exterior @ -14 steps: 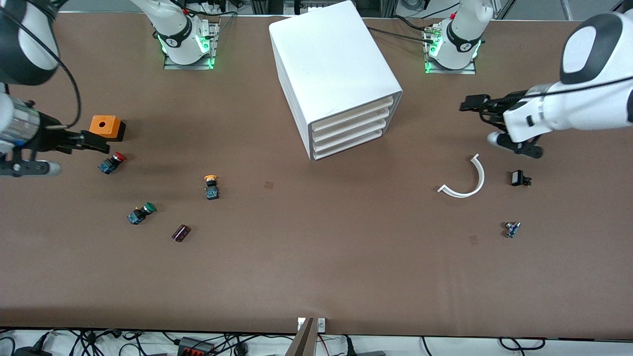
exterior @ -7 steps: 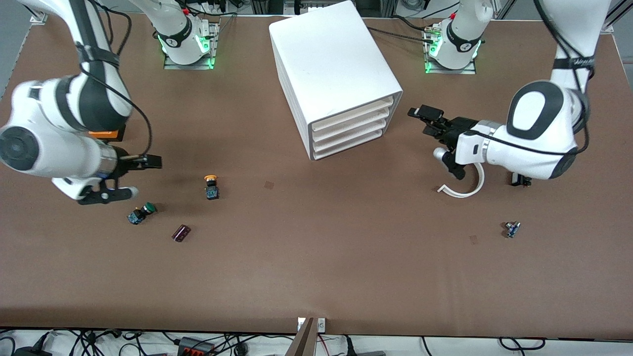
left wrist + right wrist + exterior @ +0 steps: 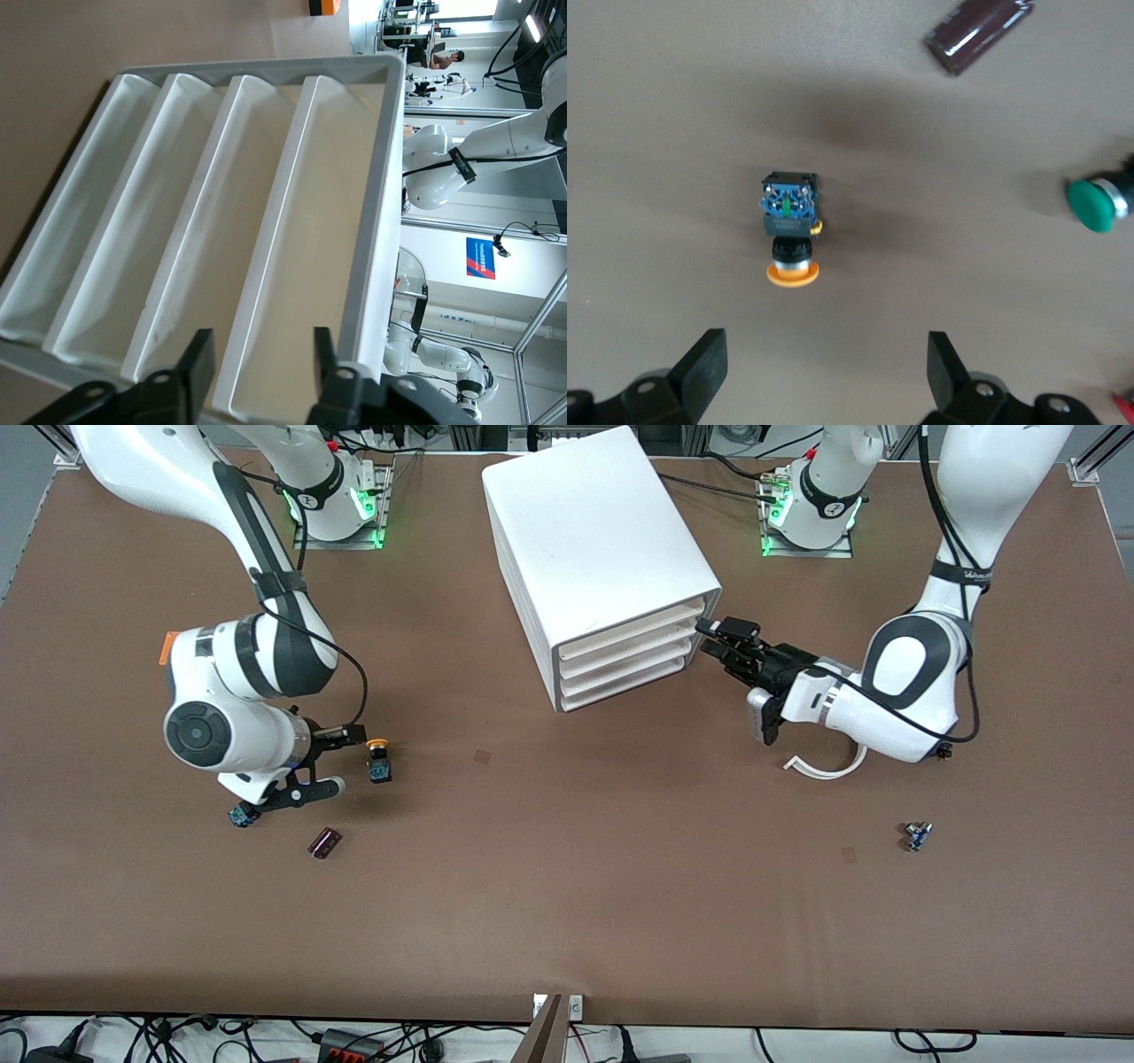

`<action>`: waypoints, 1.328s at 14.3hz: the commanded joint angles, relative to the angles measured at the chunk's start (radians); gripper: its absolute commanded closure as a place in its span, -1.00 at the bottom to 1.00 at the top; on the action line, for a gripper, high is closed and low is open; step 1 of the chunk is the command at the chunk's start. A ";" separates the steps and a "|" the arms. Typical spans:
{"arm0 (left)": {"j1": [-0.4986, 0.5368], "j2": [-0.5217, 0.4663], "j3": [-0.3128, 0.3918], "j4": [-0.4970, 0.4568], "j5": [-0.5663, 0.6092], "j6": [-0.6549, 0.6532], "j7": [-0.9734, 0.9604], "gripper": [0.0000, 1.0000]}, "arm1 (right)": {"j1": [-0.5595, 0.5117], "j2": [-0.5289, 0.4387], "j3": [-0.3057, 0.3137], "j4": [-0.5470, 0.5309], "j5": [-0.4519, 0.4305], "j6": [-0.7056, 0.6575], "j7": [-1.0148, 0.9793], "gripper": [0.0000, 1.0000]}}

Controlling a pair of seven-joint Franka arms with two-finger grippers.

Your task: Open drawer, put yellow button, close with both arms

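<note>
The white cabinet (image 3: 594, 531) stands mid-table with its four drawers level with each other. The drawer (image 3: 633, 627) is the uppermost one; it also shows in the left wrist view (image 3: 337, 221). My left gripper (image 3: 719, 636) is open and empty at the drawer fronts' end toward the left arm, its fingers (image 3: 323, 363) astride the top drawer's lip (image 3: 259, 372). The yellow button (image 3: 378, 760) lies on the table toward the right arm's end. My right gripper (image 3: 354, 734) is open and empty, close beside its cap; in the right wrist view (image 3: 826, 367) the button (image 3: 788, 230) lies ahead between the fingers.
A green-capped switch (image 3: 1097, 204) and a maroon cylinder (image 3: 324, 842) lie near the right gripper. An orange box (image 3: 164, 648) peeks past the right arm. A white curved strip (image 3: 828, 766) and a small blue part (image 3: 918, 835) lie under and near the left arm.
Both arms swung in from the table's ends. The left gripper reached the cabinet's drawer fronts. The right gripper came down beside the yellow button, covering the red switch.
</note>
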 commanded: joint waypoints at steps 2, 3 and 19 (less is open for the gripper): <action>0.010 -0.009 -0.059 -0.041 -0.027 0.066 0.031 0.09 | 0.028 0.062 -0.002 -0.008 0.008 0.108 0.008 -1.00; 0.010 -0.007 -0.060 -0.064 -0.036 0.073 0.064 0.09 | 0.034 0.081 -0.002 -0.008 0.008 0.133 0.008 -1.00; 0.028 0.032 -0.068 -0.075 -0.087 0.110 0.127 1.00 | 0.062 0.161 -0.002 -0.033 0.008 0.165 0.034 -0.24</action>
